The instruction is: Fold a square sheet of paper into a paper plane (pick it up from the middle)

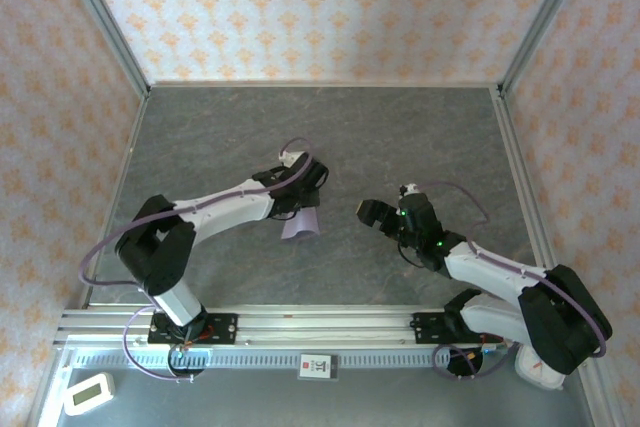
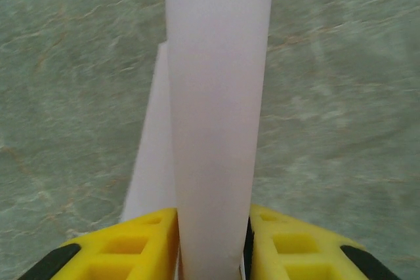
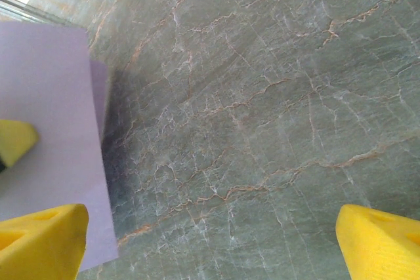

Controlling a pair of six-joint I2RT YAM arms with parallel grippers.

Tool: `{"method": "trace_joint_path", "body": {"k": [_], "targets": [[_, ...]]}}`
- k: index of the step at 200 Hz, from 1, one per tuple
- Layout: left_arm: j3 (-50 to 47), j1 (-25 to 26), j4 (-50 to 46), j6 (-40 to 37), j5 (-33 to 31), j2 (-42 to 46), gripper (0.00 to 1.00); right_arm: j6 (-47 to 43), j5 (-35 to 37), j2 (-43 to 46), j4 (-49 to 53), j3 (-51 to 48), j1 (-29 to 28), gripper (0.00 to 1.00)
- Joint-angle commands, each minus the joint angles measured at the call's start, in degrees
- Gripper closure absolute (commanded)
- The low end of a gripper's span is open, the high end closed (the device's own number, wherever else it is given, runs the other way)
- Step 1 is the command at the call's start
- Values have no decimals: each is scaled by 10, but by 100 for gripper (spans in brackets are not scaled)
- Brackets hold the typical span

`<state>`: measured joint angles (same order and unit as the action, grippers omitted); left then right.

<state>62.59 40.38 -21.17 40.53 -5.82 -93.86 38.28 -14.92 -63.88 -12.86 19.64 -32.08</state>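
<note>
The sheet (image 1: 302, 224) sits just left of tabletop (image 1: 330, 137) centre, its middle bowed up into a ridge and clamped between the left fingers (image 2: 131, 250). The right fingers (image 3: 377, 240) stand wide apart just right of centre, holding nothing. Paper judged very light, limp, crease-prone and slick on the tabletop: grip the mid-ridge only, lightly, so no stray fold sets.

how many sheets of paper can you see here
1. The sheet of paper is near the middle of the table, bowed and pinched in the left gripper, with the open right gripper beside it. Another sheet hidden beneath can't be ruled out.
</note>
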Motion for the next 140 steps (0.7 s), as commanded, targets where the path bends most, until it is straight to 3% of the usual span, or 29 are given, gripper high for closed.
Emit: {"method": "trace_joint_path", "body": {"k": [1, 45, 94, 140], "targets": [[-19, -1, 81, -3, 53, 58, 67, -11, 17, 2, 13, 25, 5, 3], [-133, -1, 303, 56, 159, 146, 66, -24, 15, 12, 37, 35, 31, 4], [-261, -14, 481, 81, 195, 129, 64, -32, -26, 21, 43, 38, 63, 3], [-293, -45, 517, 38, 230, 55, 63, -35, -94, 3, 22, 49, 66, 3]]}}
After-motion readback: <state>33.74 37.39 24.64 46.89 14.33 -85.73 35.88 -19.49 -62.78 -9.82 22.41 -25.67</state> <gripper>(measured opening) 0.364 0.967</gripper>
